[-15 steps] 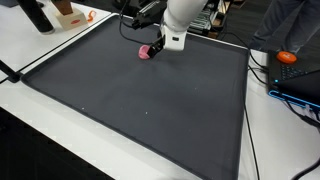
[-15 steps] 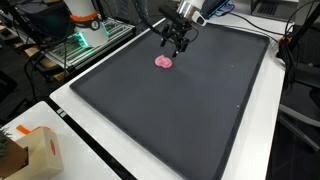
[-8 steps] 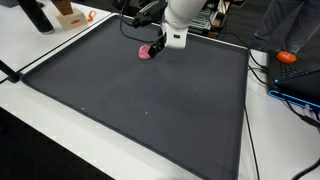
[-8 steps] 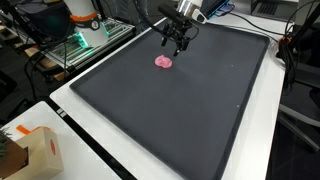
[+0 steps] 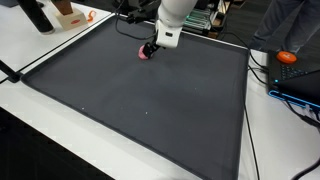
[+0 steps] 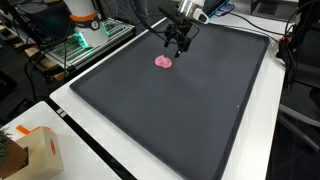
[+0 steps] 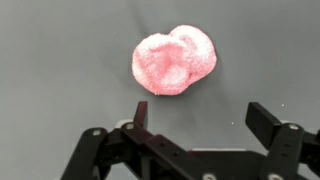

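Both exterior views look down across the dark mat (image 5: 150, 115) from different sides; wrist view faces it closely.

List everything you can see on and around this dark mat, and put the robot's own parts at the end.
pink lump: one, pink, soft-looking, lying on the mat near one edge
mat: one, dark grey, covering most of the table
table: one, white, showing around the mat
cardboard box: one, brown with orange, on the table off a corner of the mat
orange object: one, orange, beside the mat among cables; too small to identify
arm: one, white, reaching over the mat's edge
pincer: one, black, open, above the mat close to the pink lump, holding nothing
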You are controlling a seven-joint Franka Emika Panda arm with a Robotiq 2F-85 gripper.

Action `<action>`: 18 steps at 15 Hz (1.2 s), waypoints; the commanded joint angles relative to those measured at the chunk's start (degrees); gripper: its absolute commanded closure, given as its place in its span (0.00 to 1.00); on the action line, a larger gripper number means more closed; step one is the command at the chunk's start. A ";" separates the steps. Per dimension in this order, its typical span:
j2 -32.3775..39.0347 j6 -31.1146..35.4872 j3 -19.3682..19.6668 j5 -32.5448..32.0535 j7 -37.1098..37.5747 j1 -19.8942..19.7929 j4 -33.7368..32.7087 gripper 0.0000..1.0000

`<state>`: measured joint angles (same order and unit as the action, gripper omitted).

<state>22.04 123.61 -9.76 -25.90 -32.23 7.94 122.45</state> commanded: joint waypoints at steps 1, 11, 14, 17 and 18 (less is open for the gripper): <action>0.98 -0.50 0.57 3.71 3.29 -0.99 -1.98 0.00; 3.38 -1.84 4.14 15.66 15.72 -4.58 -8.14 0.00; 4.23 -1.79 5.48 18.96 19.96 -5.78 -9.64 0.00; 4.99 -2.24 6.82 22.19 24.13 -7.03 -10.69 0.00; 5.16 -2.46 7.24 23.34 25.40 -7.51 -11.00 0.00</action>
<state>25.88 123.12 -3.38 -6.08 -10.58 1.54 113.24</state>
